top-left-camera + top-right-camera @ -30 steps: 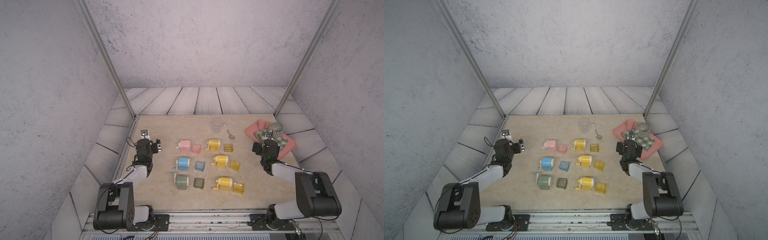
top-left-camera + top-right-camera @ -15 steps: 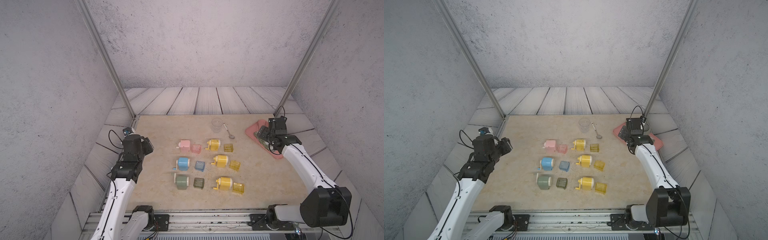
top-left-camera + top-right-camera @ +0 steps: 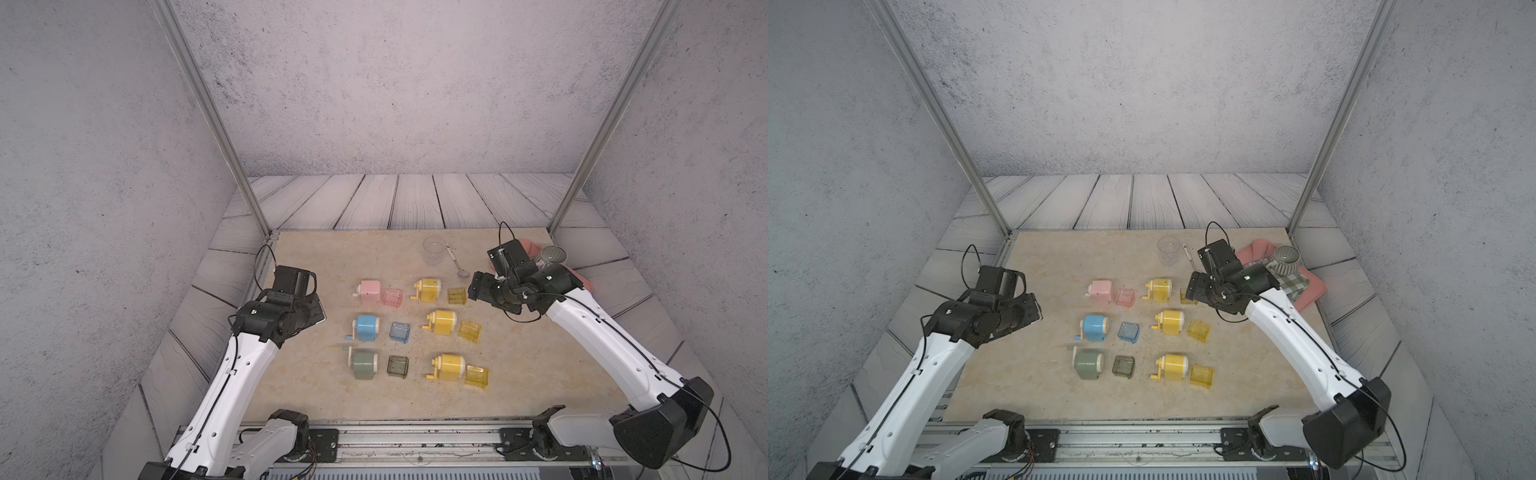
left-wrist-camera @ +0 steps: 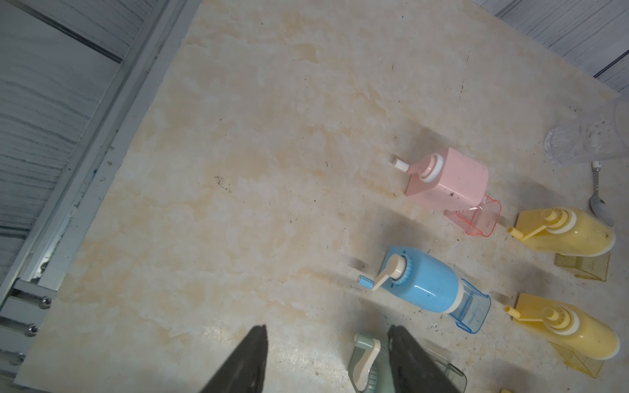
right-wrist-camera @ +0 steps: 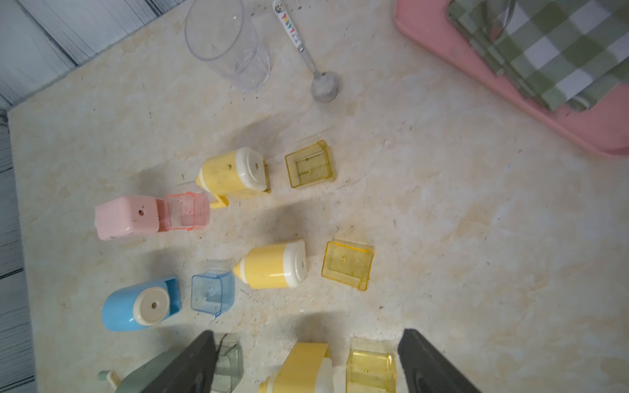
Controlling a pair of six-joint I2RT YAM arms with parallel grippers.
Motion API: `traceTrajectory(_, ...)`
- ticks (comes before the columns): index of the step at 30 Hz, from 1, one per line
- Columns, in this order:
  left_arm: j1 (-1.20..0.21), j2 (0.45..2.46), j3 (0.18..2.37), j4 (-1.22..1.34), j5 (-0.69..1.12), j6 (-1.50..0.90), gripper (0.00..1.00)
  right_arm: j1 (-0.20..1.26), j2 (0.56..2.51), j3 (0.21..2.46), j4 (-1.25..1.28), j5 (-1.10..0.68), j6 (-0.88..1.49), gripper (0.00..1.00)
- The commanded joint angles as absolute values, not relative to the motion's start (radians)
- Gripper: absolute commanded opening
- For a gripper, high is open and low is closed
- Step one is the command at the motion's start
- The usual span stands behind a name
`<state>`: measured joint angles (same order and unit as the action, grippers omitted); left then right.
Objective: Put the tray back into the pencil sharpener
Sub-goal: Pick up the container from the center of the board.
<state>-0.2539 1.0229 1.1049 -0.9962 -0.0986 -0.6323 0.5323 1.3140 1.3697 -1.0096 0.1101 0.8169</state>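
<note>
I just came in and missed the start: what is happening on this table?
The left gripper and right gripper hover over the table, both open and holding nothing. Six pencil sharpeners stand there, each with its tray out beside it; no tray is back in yet.
</note>
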Motion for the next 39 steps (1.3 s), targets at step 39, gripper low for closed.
traceTrajectory(39, -0.281, 1.268, 1.307, -1.033, 0.079, -0.589, 0.68, 0.740, 1.848, 1.976, -1.140, 0.009, 0.839, 0.78)
